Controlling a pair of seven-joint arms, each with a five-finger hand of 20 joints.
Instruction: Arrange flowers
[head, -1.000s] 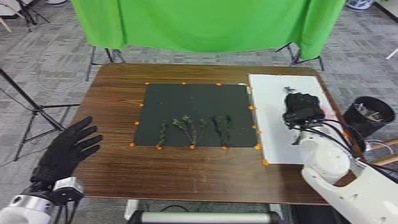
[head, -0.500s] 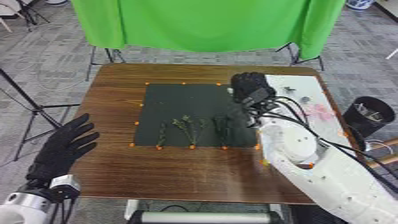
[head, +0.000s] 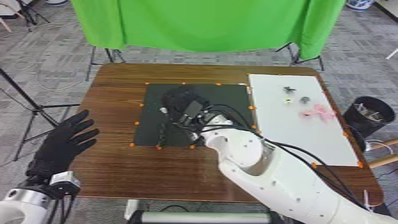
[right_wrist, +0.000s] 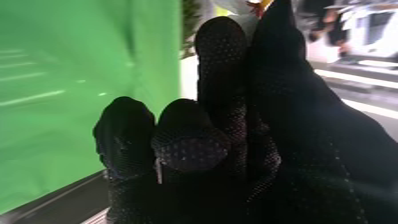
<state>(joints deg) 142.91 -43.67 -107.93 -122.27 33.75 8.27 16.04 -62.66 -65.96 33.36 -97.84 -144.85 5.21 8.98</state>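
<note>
right hand (head: 185, 98): pinching a white flower (right_wrist: 234, 6) over the dark mat (head: 227, 93)
left hand (head: 55, 146): fingers kinda loosely apart, by the counter (head: 120, 175)

Two hands (head: 60, 145), one dark mat (head: 233, 95)

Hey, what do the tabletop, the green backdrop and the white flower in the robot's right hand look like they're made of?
Tabletop: probably satin-finished wood or wood laminate, from its brown, streaked surface. Backdrop: likely fairly matte fabric, as it hangs in folds. White flower in the right hand: thin, pale petals, but real or artificial, I can't tell.
</note>
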